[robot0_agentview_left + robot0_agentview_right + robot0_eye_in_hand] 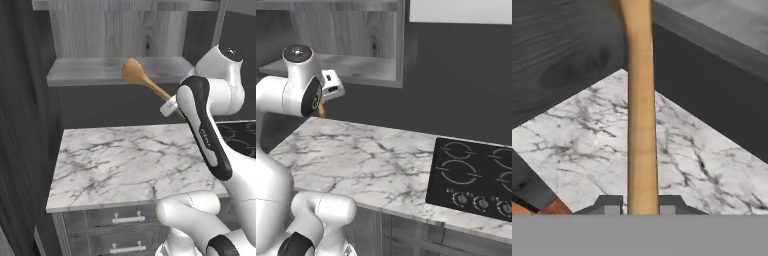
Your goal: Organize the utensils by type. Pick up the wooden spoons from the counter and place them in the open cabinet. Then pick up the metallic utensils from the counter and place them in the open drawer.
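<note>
Handle in the hand view: wooden spoon (641, 100) runs straight up from between the two dark finger tips, its shaft pinched at the bottom edge.
Gripper: gripper (640, 204) is closed narrow around the spoon's handle, holding it.
Spoon position: lifted clear of the counter (125, 160), bowl end raised toward the shelf of the open cabinet (100, 72); from the left base view the bowl overlaps the shelf's front edge, though whether it is over the shelf or just in front I cannot tell.
Handling, as I judge it: light, rigid, no flex; smooth round shaft could twist or slide in a narrow pinch, and the bowl far from the grip adds leverage. Not fragile.
Where to hold: on the shaft, as now; nearer the bowl would steady it.
Surface: white marble with grey veins, flat and hard.
Room: grey wood-grain cabinet on a dark wall; black cooktop (476, 172) to the right; drawers (127, 218) with silver handles below the counter edge.
Clearance: shelf lip and cabinet side stand near the bowl's path.
</note>
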{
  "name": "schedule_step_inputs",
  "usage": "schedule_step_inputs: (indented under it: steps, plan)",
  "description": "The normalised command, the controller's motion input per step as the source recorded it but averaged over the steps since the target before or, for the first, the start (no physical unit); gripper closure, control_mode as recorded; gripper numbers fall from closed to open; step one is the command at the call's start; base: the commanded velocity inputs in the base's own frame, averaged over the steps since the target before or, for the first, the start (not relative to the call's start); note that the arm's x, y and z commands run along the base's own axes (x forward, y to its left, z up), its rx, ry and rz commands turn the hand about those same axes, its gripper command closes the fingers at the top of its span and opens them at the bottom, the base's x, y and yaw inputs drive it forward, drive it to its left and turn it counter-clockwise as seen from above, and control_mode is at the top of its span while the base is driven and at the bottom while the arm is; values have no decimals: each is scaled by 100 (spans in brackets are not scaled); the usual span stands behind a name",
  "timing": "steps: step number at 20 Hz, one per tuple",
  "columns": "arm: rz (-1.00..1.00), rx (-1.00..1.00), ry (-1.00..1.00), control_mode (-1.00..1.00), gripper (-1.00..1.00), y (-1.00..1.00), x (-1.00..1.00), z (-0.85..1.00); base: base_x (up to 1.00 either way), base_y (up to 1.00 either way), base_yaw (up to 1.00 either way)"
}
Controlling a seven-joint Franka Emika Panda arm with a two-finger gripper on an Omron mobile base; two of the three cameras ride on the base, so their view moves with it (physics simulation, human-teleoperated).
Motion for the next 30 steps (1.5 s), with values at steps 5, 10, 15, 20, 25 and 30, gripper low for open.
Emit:
schedule_step_inputs:
  steps: [5,10,15,20,25,30]
  plan:
    - [43,-12,5,-100,100,7,0,-12,0,0,0]
    - [28,-7,4,-100,100,10,0,-9,0,0,0]
    - [15,-2,-1,-100,100,4,0,1,0,0,0]
    - [0,0,-5,-100,100,0,-2,6,0,0,0]
    - [0,0,-8,-100,100,1,-20,0,0,0,0]
    - [0,-3,-19,-100,100,0,-1,9,0,0,0]
